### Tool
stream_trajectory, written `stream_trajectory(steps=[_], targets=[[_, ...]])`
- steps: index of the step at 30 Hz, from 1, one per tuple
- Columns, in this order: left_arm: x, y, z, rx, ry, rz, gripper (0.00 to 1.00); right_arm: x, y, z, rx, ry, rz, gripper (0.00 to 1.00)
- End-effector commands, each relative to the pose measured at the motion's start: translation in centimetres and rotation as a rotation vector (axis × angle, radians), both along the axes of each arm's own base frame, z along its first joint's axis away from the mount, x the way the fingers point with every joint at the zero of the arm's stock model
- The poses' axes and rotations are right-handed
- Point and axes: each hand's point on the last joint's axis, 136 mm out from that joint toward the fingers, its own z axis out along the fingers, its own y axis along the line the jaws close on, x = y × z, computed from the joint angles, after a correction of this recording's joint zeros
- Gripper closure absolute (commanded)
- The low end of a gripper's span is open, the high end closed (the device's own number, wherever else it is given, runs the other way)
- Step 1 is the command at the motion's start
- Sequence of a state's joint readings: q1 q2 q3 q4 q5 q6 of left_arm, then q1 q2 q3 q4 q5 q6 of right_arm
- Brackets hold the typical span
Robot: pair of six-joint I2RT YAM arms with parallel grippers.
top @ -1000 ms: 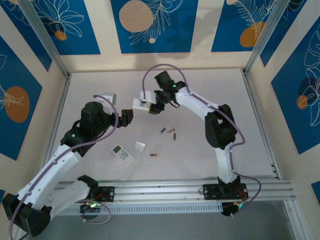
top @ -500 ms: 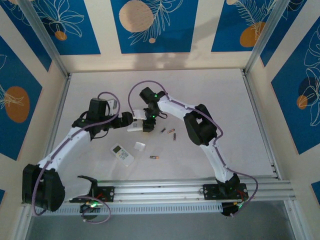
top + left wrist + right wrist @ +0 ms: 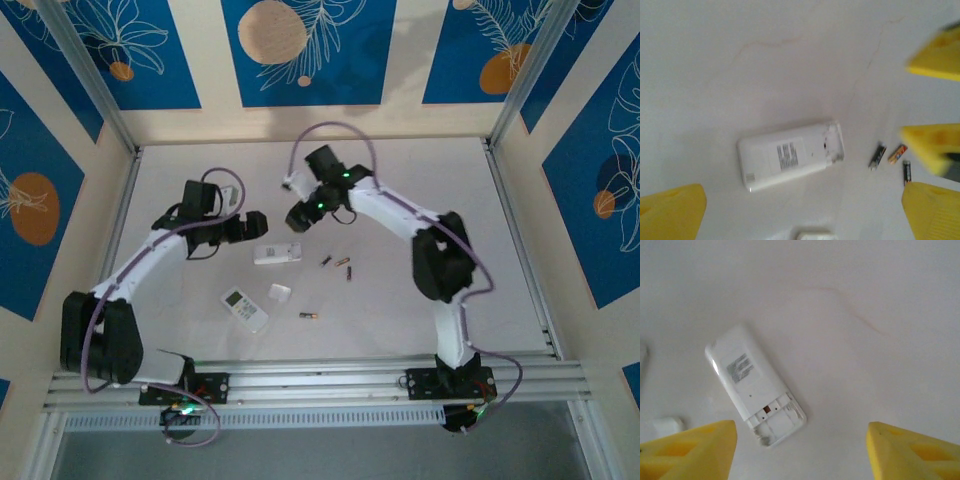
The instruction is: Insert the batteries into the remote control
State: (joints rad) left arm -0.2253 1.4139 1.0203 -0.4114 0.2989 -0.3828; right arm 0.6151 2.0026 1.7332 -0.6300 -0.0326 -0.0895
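From above, found the remote (image 3: 277,254) lying back-up on the surface (image 3: 420,170), with the left jaws just beyond its left end and the right jaws just beyond its right, both raised and touching nothing. Counted four batteries (image 3: 342,263): three loosely grouped just right of the remote, and a fourth battery (image 3: 308,313) apart, nearer the bases. Noted a second remote (image 3: 244,306) face-up with a loose cover (image 3: 280,292) beside it. Through the left wrist camera, saw the compartment (image 3: 832,145) uncovered and empty, with three batteries lying near that end but clear of it. Saw the left fingers (image 3: 670,212) spread wide at the bottom corners, gripping nothing. Through the right wrist camera, looked straight down on the same open, empty compartment, with the right fingers (image 3: 915,452) likewise far apart and bare. Judged the loading not yet begun and the step in hand to be the approach for a first pick. Reckoned the next move to need one pair of jaws lowered over a single battery, closed across its slim body, then its ends matched to the compartment contacts.
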Motion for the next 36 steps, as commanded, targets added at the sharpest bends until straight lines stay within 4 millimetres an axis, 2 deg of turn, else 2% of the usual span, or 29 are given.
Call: stream_trajectory(steps=[1, 2, 4, 7, 11, 18, 24, 27, 29, 33, 36], targets=[[0.9, 1.1, -1.5, 0.088, 0.037, -0.014, 0.00, -1.8, -4.1, 0.1, 0.130, 0.319, -0.685, 0.37], [1.1, 1.2, -2.3, 0.093, 0.054, -0.012, 0.01, -3.2, -4.7, -0.7, 0.158, 0.406, -0.788, 0.42], [1.5, 1.0, -3.6, 0.090, 0.080, -0.008, 0.04, -5.3, -4.4, -2.0, 0.204, 0.534, -0.876, 0.51], [1.9, 0.9, -5.2, 0.080, 0.101, 0.007, 0.06, -6.9, -3.6, -4.8, 0.162, 0.638, -0.928, 0.57], [2.6, 0.8, -6.3, 0.066, 0.084, 0.024, 0.06, -6.7, -4.2, -8.2, 0.060, 0.694, -1.000, 0.71], [2.5, 0.6, -6.7, 0.054, 0.085, 0.025, 0.05, -6.1, -4.7, -11.2, -0.002, 0.704, -1.060, 0.72], [2.3, 0.5, -6.8, 0.040, 0.091, 0.031, 0.04, -6.5, -5.2, -12.6, -0.043, 0.709, -1.086, 0.73], [2.2, 0.6, -7.0, 0.045, 0.095, 0.036, 0.03, -6.7, -4.9, -12.7, -0.044, 0.711, -1.062, 0.72], [2.2, 0.6, -7.0, 0.044, 0.093, 0.036, 0.03, -6.4, -4.5, -11.9, -0.025, 0.694, -1.022, 0.72], [2.2, 0.5, -6.7, 0.036, 0.089, 0.035, 0.03, -5.6, -4.2, -9.1, -0.002, 0.633, -0.970, 0.71], [2.2, 0.5, -6.2, 0.033, 0.078, 0.035, 0.03, -5.3, -4.9, -7.1, 0.019, 0.593, -0.976, 0.69]])
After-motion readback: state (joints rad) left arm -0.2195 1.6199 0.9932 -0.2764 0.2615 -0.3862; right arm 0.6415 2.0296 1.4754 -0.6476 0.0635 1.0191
